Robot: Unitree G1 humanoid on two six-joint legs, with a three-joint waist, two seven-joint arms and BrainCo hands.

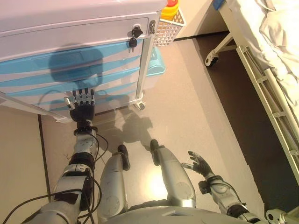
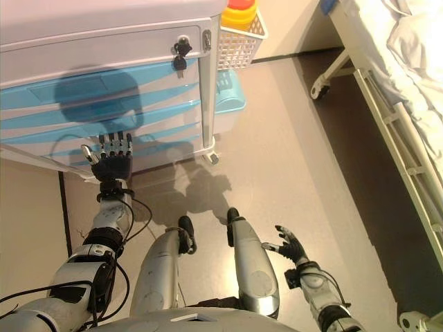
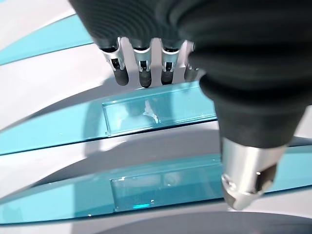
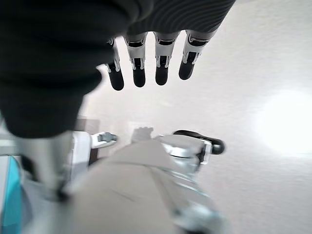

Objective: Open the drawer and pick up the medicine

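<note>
A white medical cart (image 1: 70, 28) stands ahead with several drawers that have turquoise fronts (image 1: 65, 77); all drawers are closed. No medicine is in view. My left hand (image 1: 83, 106) is raised in front of the lower drawers, fingers straight and pointing at a turquoise handle strip (image 3: 156, 109), close to it but not gripping. My right hand (image 1: 200, 164) hangs low at my right side above the floor, fingers relaxed and holding nothing.
A key (image 1: 135, 32) sits in the lock at the cart's top right. A white basket (image 1: 169, 25) with yellow and red items hangs on the cart's right side. A hospital bed (image 1: 266, 70) on castors stands at the right. A light blue bin (image 1: 154, 67) is to the right of the cart.
</note>
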